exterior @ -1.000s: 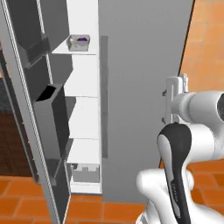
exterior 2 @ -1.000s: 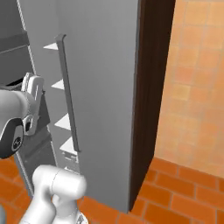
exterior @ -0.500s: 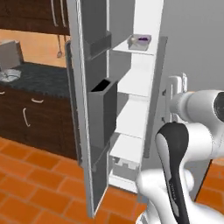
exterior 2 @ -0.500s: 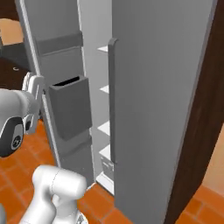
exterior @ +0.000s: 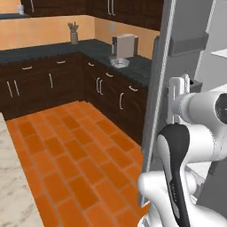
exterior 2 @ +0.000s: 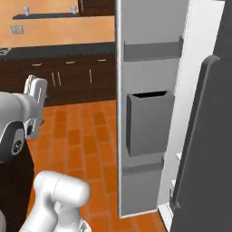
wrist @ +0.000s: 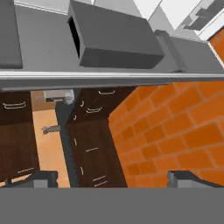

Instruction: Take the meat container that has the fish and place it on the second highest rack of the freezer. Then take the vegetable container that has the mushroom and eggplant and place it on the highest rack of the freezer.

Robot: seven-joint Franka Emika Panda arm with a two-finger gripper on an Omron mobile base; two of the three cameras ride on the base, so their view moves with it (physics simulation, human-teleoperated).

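1. The tall grey side-by-side freezer (exterior 2: 149, 90) is standing with its door swung wide open; in the right base view the door's inner face is filling the 12-to-3 o'clock area, and its white interior (exterior 2: 195, 68) is showing as a strip just beyond, at about 2 o'clock.
2. The door's long axis is running vertically; in the hand view it is lying across the top as a horizontal band, so the camera is rolled on its side.
3. A dark grey box-shaped door bin (exterior 2: 148, 121) is hanging mid-door, open-topped and looking empty.
4. The white two-finger gripper (exterior: 178, 103) is sitting raised beside the door edge, pointing toward the kitchen's dark cabinets (exterior: 53, 86), away from the shelves.
5. The two dark finger tips (wrist: 43, 178) are sitting far apart at 7 and 5 o'clock in the hand view: jaws spread, nothing between them.
6. A sliver of white shelf (exterior: 219, 53) is showing at 2 o'clock in the left base view; which rack, I cannot tell.
7. Judgement: the fish container is the coming target, presumably on the kitchen side.
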